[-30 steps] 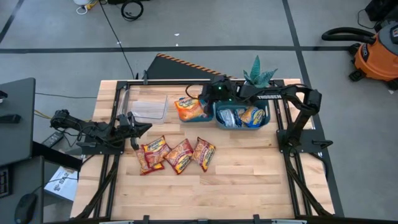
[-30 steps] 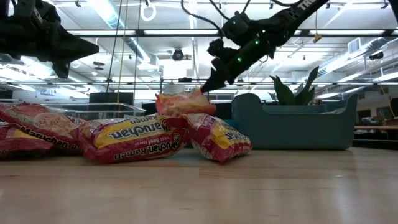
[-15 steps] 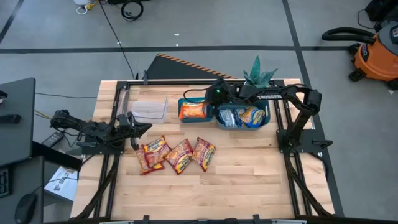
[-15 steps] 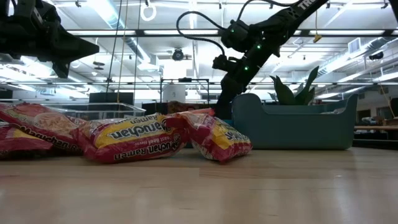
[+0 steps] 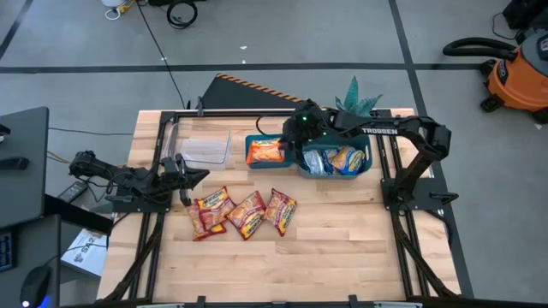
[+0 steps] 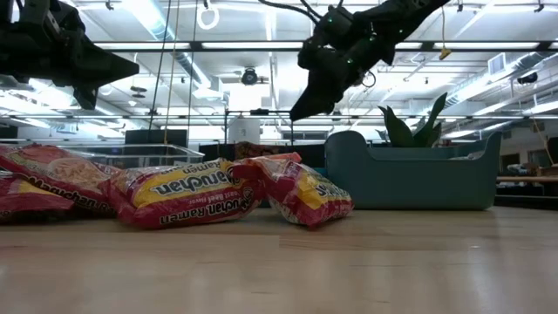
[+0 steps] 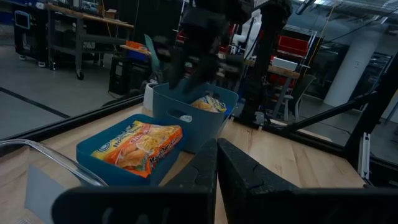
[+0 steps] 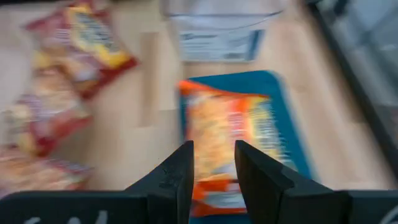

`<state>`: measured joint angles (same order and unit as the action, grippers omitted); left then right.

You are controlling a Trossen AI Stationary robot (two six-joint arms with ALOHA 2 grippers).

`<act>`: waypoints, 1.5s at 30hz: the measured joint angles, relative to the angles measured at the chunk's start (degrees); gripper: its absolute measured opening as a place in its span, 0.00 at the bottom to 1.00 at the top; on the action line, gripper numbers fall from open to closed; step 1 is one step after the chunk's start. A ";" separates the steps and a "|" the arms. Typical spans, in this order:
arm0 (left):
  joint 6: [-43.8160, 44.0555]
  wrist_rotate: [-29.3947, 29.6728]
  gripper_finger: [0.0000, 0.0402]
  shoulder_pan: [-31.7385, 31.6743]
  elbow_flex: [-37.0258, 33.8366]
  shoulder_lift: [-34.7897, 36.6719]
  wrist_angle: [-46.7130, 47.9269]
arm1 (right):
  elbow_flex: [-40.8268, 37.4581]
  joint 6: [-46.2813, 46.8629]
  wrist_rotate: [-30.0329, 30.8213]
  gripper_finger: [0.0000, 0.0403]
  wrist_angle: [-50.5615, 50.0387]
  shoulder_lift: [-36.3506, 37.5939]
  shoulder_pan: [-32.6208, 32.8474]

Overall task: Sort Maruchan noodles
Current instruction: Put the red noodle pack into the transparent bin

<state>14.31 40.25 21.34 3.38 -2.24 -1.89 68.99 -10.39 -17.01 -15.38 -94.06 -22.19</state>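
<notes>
Even, bright light falls from above in the overhead view, and the wooden tabletop (image 5: 325,248) shows only short, soft shadows under the red noodle packets (image 5: 245,212). At table height the ceiling light strips (image 6: 166,22) glare white, so both arms read as dark silhouettes against them, while the near tabletop is soft and out of focus. The right wrist picture is heavily smeared by motion: the orange packet (image 8: 230,134) and its blue bin (image 8: 289,124) have streaked edges. In the left wrist picture the near fingers (image 7: 249,177) are sharp, but the other arm (image 7: 205,37) farther off is blurred.
</notes>
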 joint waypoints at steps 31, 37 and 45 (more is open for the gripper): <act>1.27 4.10 0.04 -0.08 -0.07 0.02 -9.29 | -22.67 -5.29 16.96 0.31 22.38 12.76 18.52; 2.39 4.09 0.04 -0.07 -0.07 0.02 -15.80 | -35.97 -6.27 17.85 0.31 34.17 24.06 17.35; 5.44 2.40 0.04 -0.54 -0.07 -0.20 -15.51 | -49.50 -8.80 19.90 0.31 49.56 33.55 17.11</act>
<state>19.74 42.65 20.80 3.31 -2.44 -17.40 19.49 -19.18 2.89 34.19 -60.51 -5.08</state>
